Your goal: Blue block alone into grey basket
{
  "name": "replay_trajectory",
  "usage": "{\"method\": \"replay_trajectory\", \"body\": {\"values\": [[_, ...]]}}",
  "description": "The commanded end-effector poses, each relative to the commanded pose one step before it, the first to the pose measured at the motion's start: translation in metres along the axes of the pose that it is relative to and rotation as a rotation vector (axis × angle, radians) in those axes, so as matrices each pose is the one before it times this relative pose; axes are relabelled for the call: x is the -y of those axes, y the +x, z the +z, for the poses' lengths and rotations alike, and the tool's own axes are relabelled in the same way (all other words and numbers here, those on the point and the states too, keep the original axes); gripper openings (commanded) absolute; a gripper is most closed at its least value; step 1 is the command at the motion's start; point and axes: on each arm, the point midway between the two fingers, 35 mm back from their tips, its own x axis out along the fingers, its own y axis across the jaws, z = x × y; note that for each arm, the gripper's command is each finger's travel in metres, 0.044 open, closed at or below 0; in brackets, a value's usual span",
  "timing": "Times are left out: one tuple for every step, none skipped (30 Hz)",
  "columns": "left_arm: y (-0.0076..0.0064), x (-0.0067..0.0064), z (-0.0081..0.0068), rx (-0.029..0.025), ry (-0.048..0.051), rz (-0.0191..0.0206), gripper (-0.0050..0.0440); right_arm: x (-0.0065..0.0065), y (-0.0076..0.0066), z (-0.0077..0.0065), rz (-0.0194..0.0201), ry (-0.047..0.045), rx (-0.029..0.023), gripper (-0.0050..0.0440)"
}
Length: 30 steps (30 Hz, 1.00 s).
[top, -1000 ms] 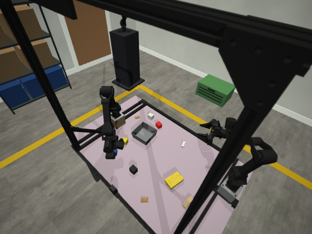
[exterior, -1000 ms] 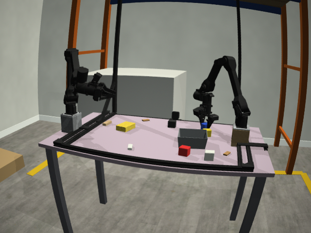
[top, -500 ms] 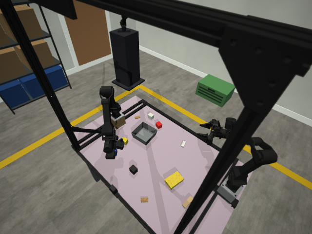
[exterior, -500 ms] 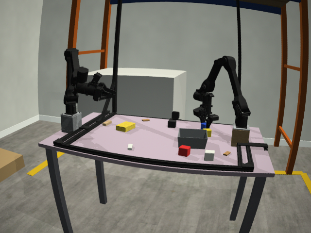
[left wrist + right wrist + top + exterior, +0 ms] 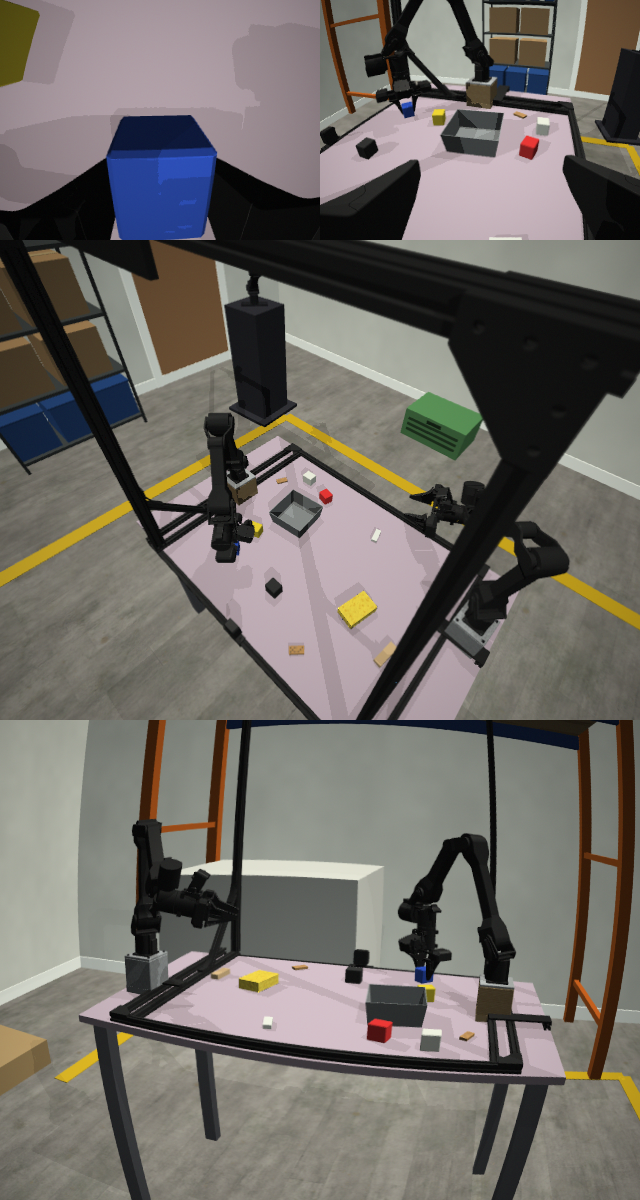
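The blue block is held just above the pink table top, left of the grey basket, with a small yellow block between them. My left gripper points straight down over the blue block. In the left wrist view the blue block fills the gap between the fingers, which press on both of its sides. From the side the block hangs a little above the table behind the basket. My right gripper is open and empty, high above the far table edge.
A red block and a white block lie just beyond the basket. A black block, a yellow sponge, a white tile and small tan pieces lie across the table. A black rail frames the table.
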Motion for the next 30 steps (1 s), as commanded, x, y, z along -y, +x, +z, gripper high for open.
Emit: {"method": "replay_trajectory", "body": {"values": [[-0.02990, 0.00686, -0.00045, -0.00378, -0.00203, -0.02665, 0.0000, -0.00077, -0.00005, -0.00036, 0.00426, -0.00403, 0.00150, 0.0400], [-0.00712, -0.00026, -0.00001, 0.00000, 0.00000, 0.00000, 0.0000, 0.00000, 0.00000, 0.00000, 0.00000, 0.00000, 0.00000, 0.0400], [-0.00716, -0.00044, -0.00002, 0.00000, 0.00000, 0.00000, 0.0000, 0.00000, 0.00000, 0.00000, 0.00000, 0.00000, 0.00000, 0.0400], [-0.00719, -0.00062, -0.00003, 0.00000, 0.00000, 0.00000, 0.0000, 0.00000, 0.00000, 0.00000, 0.00000, 0.00000, 0.00000, 0.0400], [-0.00718, -0.00081, -0.00004, 0.00000, 0.00000, 0.00000, 0.0000, 0.00000, 0.00000, 0.00000, 0.00000, 0.00000, 0.00000, 0.0400], [0.00000, 0.00000, 0.00000, 0.00000, 0.00000, 0.00000, 0.0000, 0.00000, 0.00000, 0.00000, 0.00000, 0.00000, 0.00000, 0.0400], [0.00000, 0.00000, 0.00000, 0.00000, 0.00000, 0.00000, 0.0000, 0.00000, 0.00000, 0.00000, 0.00000, 0.00000, 0.00000, 0.0400], [-0.00571, -0.00077, -0.00004, 0.00000, 0.00000, 0.00000, 0.0000, 0.00000, 0.00000, 0.00000, 0.00000, 0.00000, 0.00000, 0.0400], [-0.00343, -0.00052, -0.00002, 0.00000, 0.00000, 0.00000, 0.0000, 0.00000, 0.00000, 0.00000, 0.00000, 0.00000, 0.00000, 0.0400], [-0.00115, -0.00018, -0.00001, 0.00000, 0.00000, 0.00000, 0.0000, 0.00000, 0.00000, 0.00000, 0.00000, 0.00000, 0.00000, 0.0400], [0.00000, 0.00000, 0.00000, 0.00000, 0.00000, 0.00000, 0.0000, 0.00000, 0.00000, 0.00000, 0.00000, 0.00000, 0.00000, 0.0400], [0.00000, 0.00000, 0.00000, 0.00000, 0.00000, 0.00000, 0.0000, 0.00000, 0.00000, 0.00000, 0.00000, 0.00000, 0.00000, 0.0400], [0.00000, -0.00013, 0.00086, 0.00000, 0.00000, 0.00000, 0.0000, 0.00000, 0.00000, 0.00000, 0.00000, 0.00000, 0.00000, 0.0400], [-0.00001, -0.00041, 0.00257, 0.00000, 0.00000, 0.00000, 0.0000, 0.00000, 0.00000, 0.00000, 0.00000, 0.00000, 0.00000, 0.0400], [-0.00002, -0.00073, 0.00427, 0.00000, 0.00000, 0.00000, 0.0000, 0.00000, 0.00000, 0.00000, 0.00000, 0.00000, 0.00000, 0.0400], [-0.00003, -0.00097, 0.00518, 0.00000, 0.00000, 0.00000, 0.0000, 0.00000, 0.00000, 0.00000, 0.00000, 0.00000, 0.00000, 0.0400], [-0.00002, -0.00106, 0.00516, 0.00000, 0.00000, 0.00000, 0.0000, 0.00000, 0.00000, 0.00000, 0.00000, 0.00000, 0.00000, 0.0400], [-0.00002, -0.00115, 0.00513, 0.00000, 0.00000, 0.00000, 0.0000, 0.00000, 0.00000, 0.00000, 0.00000, 0.00000, 0.00000, 0.0400], [-0.00002, -0.00124, 0.00510, 0.00000, 0.00000, 0.00000, 0.0000, 0.00000, 0.00000, 0.00000, 0.00000, 0.00000, 0.00000, 0.0400], [-0.00002, -0.00132, 0.00507, 0.00000, 0.00000, 0.00000, 0.0000, 0.00000, 0.00000, 0.00000, 0.00000, 0.00000, 0.00000, 0.0400], [-0.00002, -0.00141, 0.00503, 0.00000, 0.00000, 0.00000, 0.0000, 0.00000, 0.00000, 0.00000, 0.00000, 0.00000, 0.00000, 0.0400], [-0.00002, -0.00149, 0.00500, 0.00000, 0.00000, 0.00000, 0.0000, 0.00000, 0.00000, 0.00000, 0.00000, 0.00000, 0.00000, 0.0400], [0.00000, 0.00000, 0.00000, 0.00000, 0.00000, 0.00000, 0.0000, 0.00000, 0.00000, 0.00000, 0.00000, 0.00000, 0.00000, 0.0400], [0.00000, 0.00000, 0.00000, 0.00000, 0.00000, 0.00000, 0.0000, 0.00000, 0.00000, 0.00000, 0.00000, 0.00000, 0.00000, 0.0400], [-0.00002, -0.00158, 0.00496, 0.00000, 0.00000, 0.00000, 0.0000, 0.00000, 0.00000, 0.00000, 0.00000, 0.00000, 0.00000, 0.0400], [-0.00002, -0.00166, 0.00493, 0.00000, 0.00000, 0.00000, 0.0000, 0.00000, 0.00000, 0.00000, 0.00000, 0.00000, 0.00000, 0.0400], [-0.00002, -0.00174, 0.00489, 0.00000, 0.00000, 0.00000, 0.0000, 0.00000, 0.00000, 0.00000, 0.00000, 0.00000, 0.00000, 0.0400], [-0.00002, -0.00183, 0.00485, 0.00000, 0.00000, 0.00000, 0.0000, 0.00000, 0.00000, 0.00000, 0.00000, 0.00000, 0.00000, 0.0400], [-0.00001, -0.00191, 0.00480, 0.00000, 0.00000, 0.00000, 0.0000, 0.00000, 0.00000, 0.00000, 0.00000, 0.00000, 0.00000, 0.0400], [-0.00001, -0.00199, 0.00476, 0.00000, 0.00000, 0.00000, 0.0000, 0.00000, 0.00000, 0.00000, 0.00000, 0.00000, 0.00000, 0.0400]]}}
